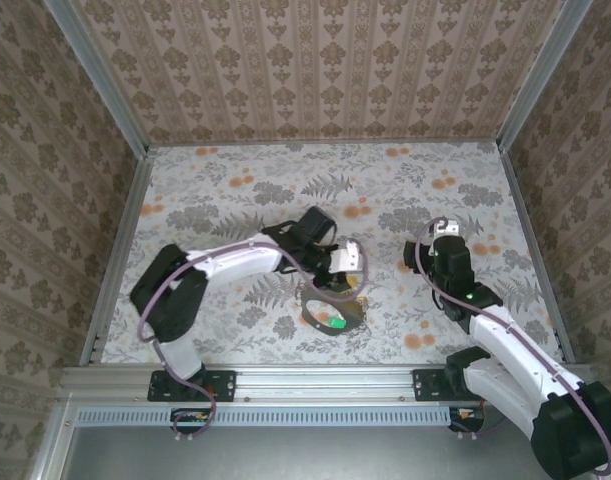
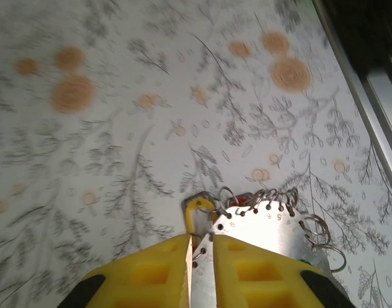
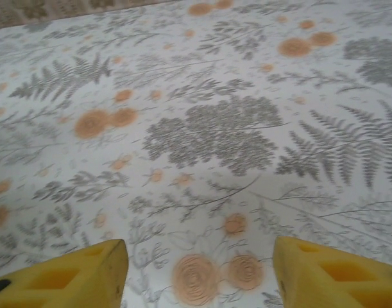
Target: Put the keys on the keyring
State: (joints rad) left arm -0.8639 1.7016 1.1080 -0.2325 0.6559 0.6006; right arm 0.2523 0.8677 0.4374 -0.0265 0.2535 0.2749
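We are hovering the left hand (image 1: 343, 280) (image 2: 201, 247) at the keyring (image 1: 332, 312) (image 2: 266, 224), which is lying midway along the bench's near edge. Its rim is sitting at nearly closed fingers, and we cannot tell whether they are gripping it. The right hand (image 1: 440, 232) (image 3: 199, 260) is gaping open, well apart rightward.

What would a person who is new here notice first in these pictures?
The flower patterns on the table and the walls strike first. At the table's front middle, the left hand sits above the rim of the keyring, a silvery disc fringed with small rings, a yellow key beside it. On the right, the right hand hangs open.
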